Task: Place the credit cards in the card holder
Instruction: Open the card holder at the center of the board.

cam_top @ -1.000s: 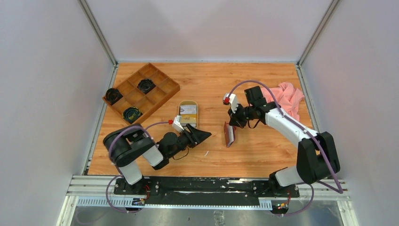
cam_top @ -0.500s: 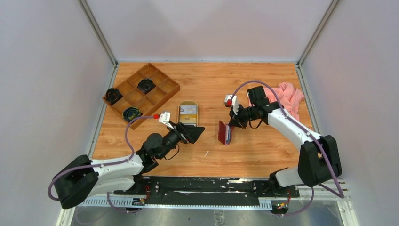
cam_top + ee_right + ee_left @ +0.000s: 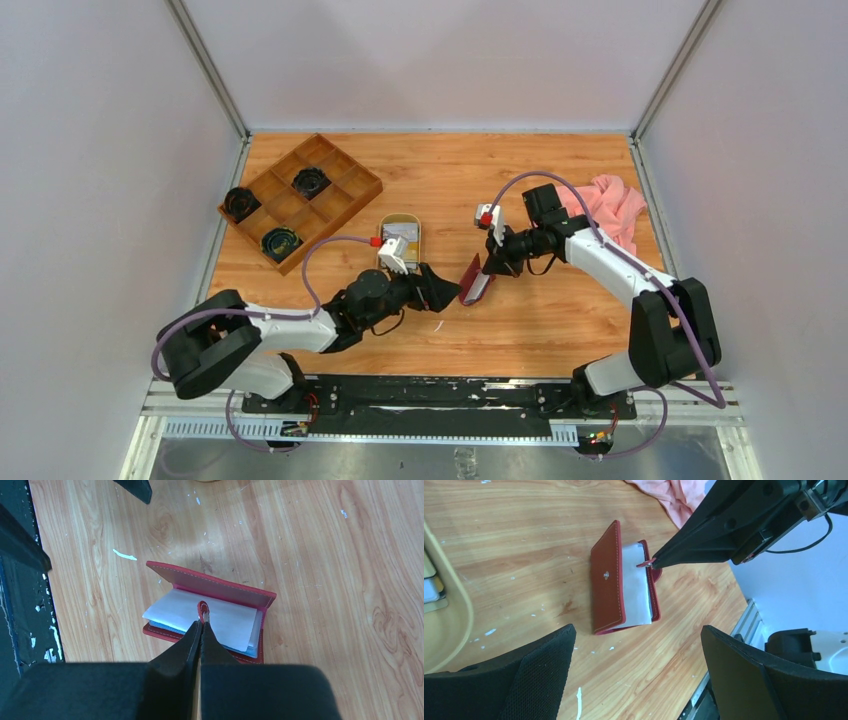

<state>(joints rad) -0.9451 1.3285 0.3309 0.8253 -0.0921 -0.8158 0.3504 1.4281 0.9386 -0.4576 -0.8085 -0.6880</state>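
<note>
The dark red card holder [image 3: 474, 281] hangs partly open above the table, white and grey-blue leaves showing inside [image 3: 210, 587]. My right gripper [image 3: 488, 264] is shut on its small snap tab [image 3: 202, 607], holding up the whole holder. In the left wrist view the card holder [image 3: 608, 592] hangs just ahead of my left gripper [image 3: 638, 632], whose jaws stand wide open with nothing between them. In the top view the left gripper [image 3: 441, 289] sits right beside the holder's left edge. The credit cards [image 3: 404, 231] lie in the oval tan tray [image 3: 400, 216], behind the left wrist.
A brown compartmented wooden box [image 3: 300, 195] holding black round parts stands at the back left. A pink cloth [image 3: 612, 206] lies at the back right. The tray rim [image 3: 455, 630] shows at the left wrist view's left edge. The table's front rail runs by the arm bases.
My left arm has stretched right, bringing its gripper up to the card holder, and its jaws have opened wide. My right gripper has kept hold of the tab and tilted the holder more open.
</note>
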